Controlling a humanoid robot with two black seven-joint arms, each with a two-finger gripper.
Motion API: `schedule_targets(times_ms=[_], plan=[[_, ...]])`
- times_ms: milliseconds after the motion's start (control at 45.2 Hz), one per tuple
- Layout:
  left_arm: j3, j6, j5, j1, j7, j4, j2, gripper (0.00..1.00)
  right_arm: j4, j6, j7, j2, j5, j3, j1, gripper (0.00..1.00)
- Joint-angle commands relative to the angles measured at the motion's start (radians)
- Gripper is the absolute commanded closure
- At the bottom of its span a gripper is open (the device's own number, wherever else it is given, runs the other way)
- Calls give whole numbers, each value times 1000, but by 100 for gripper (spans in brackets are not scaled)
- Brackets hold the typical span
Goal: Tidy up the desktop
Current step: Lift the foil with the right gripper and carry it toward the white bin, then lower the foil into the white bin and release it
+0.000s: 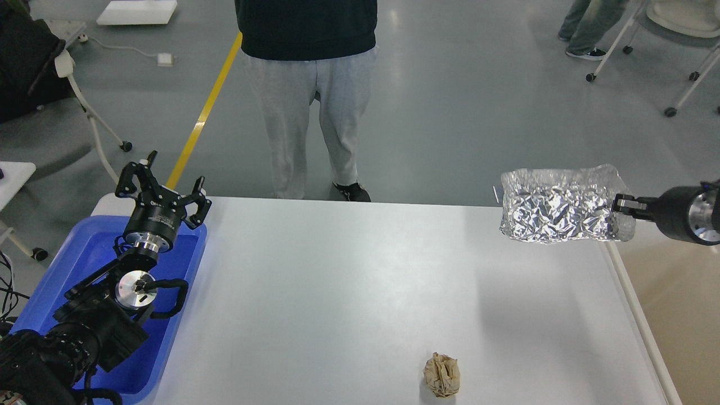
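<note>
The white desktop (pixel 349 292) fills the middle of the head view. A crumpled brown paper ball (pixel 442 375) lies on it near the front edge. My right gripper (pixel 621 205) comes in from the right and is shut on a crinkled silver foil bag (pixel 559 205), held in the air over the desktop's far right corner. My left gripper (pixel 160 183) is open and empty, raised over the far end of the blue plastic tray (pixel 87 250) at the left.
A beige bin (pixel 680 304) stands beside the desktop's right edge. A person (pixel 309 101) in grey trousers stands just behind the far edge. Chairs on castors stand at the far left and far right.
</note>
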Motion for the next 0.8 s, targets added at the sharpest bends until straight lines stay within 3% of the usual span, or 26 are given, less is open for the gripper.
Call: schedule_targets(times_ms=[0, 376, 664, 774], plan=[[0, 0, 0, 0, 0, 0, 0, 0, 58, 76, 0, -96, 0, 4, 94, 100], [1, 0, 0, 0, 0, 0, 0, 0, 98, 130, 5, -209, 0, 18, 148, 100], [0, 0, 0, 0, 0, 0, 0, 0, 49, 93, 10, -223, 90, 16, 135, 100], [0, 0, 0, 0, 0, 0, 0, 0, 9, 32, 10, -223, 173, 8, 102, 100]])
